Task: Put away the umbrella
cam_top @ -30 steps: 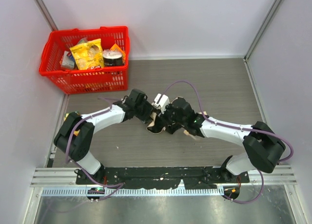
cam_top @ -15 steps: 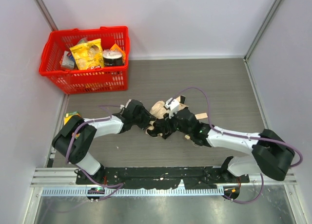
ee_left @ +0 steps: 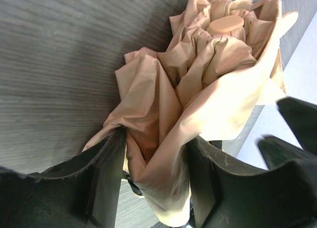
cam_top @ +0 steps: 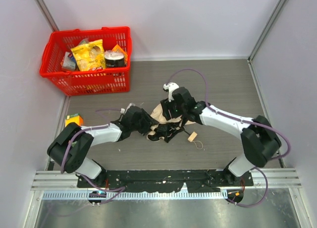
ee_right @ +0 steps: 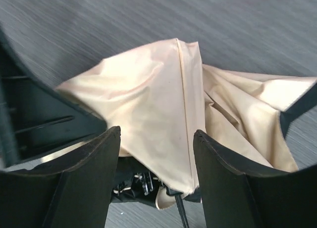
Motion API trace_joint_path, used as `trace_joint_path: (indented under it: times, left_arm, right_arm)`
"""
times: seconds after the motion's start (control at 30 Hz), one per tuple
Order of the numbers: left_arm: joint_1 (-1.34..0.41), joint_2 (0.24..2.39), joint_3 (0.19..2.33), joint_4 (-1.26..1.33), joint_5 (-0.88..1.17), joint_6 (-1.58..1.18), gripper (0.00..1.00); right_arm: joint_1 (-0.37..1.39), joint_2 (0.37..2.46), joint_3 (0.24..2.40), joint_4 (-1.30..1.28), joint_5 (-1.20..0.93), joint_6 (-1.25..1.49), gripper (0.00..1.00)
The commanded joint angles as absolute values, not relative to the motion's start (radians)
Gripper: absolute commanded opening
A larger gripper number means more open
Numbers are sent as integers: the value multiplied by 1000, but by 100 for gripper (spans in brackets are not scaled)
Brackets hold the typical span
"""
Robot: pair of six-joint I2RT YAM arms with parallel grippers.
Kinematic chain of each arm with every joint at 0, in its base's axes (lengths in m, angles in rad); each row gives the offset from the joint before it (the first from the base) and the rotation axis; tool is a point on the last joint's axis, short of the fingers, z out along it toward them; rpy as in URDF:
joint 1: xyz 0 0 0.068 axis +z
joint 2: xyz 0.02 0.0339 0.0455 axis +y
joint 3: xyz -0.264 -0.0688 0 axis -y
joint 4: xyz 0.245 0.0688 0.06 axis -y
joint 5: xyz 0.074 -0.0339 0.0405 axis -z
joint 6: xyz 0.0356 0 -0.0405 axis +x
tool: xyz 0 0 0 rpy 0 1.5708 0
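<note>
The umbrella (cam_top: 162, 115) lies half-folded in the middle of the table, beige canopy bunched over black ribs (cam_top: 168, 132). Its small cream handle (cam_top: 191, 137) with cord lies to the right of it. My left gripper (cam_top: 147, 125) is at the umbrella's left end. In the left wrist view the gripper (ee_left: 154, 143) is closing on a fold of the beige canopy (ee_left: 198, 74). My right gripper (cam_top: 172, 110) is over the canopy's far side. In the right wrist view it (ee_right: 156, 136) is open, with the fabric (ee_right: 158, 99) just beyond its tips and nothing pinched.
A red basket (cam_top: 87, 80) with snack packs and a can stands at the back left. A small orange box (cam_top: 74, 120) lies by the left arm's elbow. Grey walls close in the table on the left, back and right.
My right gripper has moved only slightly over the umbrella. My left gripper stays on the canopy, drawn slightly toward the near left.
</note>
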State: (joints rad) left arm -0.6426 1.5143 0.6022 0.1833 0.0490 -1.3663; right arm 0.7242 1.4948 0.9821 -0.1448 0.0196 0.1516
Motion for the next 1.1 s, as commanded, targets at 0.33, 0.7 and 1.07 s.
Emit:
trace_joint_path:
  times: [0.33, 0.7, 1.07]
  left_arm:
    - [-655, 1505, 489, 290, 80, -1327, 34]
    - [-655, 1569, 480, 322, 92, -1324, 34]
    - [-657, 1531, 456, 327, 78, -1226, 38]
  right_arm:
    - [758, 1736, 1086, -215, -65, 84, 67]
    - [825, 1951, 1095, -183, 201, 32, 75]
    - [861, 1922, 999, -128, 229, 52, 1]
